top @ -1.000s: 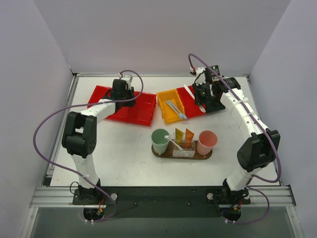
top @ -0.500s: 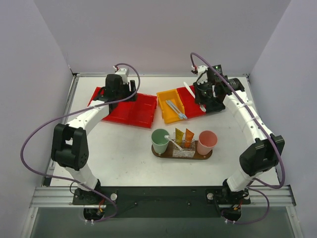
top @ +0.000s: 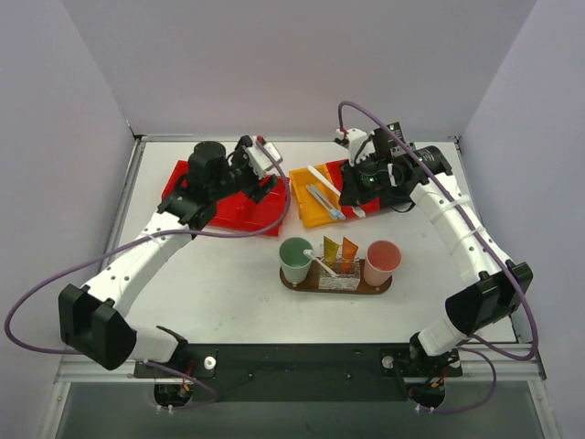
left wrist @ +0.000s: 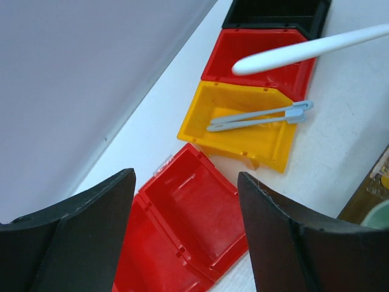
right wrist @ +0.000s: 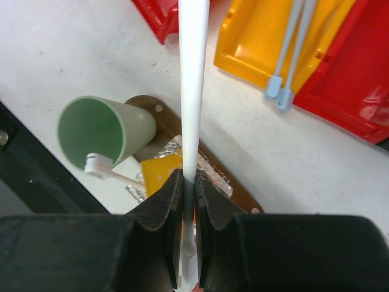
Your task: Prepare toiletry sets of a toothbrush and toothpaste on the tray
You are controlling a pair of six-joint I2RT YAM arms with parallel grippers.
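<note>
White toothbrush [right wrist: 193,91] is pinched tight in the right gripper [right wrist: 188,182], raised above the bins at the table's far side. Left gripper [left wrist: 185,225] hangs with its jaws spread wide over a red bin [left wrist: 194,213]. On the brown tray [top: 291,281], a green cup [top: 295,259] holds a second brush [top: 320,263], beside a yellow tube, an orange tube [top: 348,249] and a pink cup [top: 381,262].

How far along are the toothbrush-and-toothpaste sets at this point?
Done: one toothbrush sits in the green cup on the tray, and two toothpaste tubes stand between the cups. In hand: the right gripper is shut on a second white toothbrush; the left gripper is open and empty. Left: the pink cup looks empty, so that toothbrush has yet to go in.
</note>
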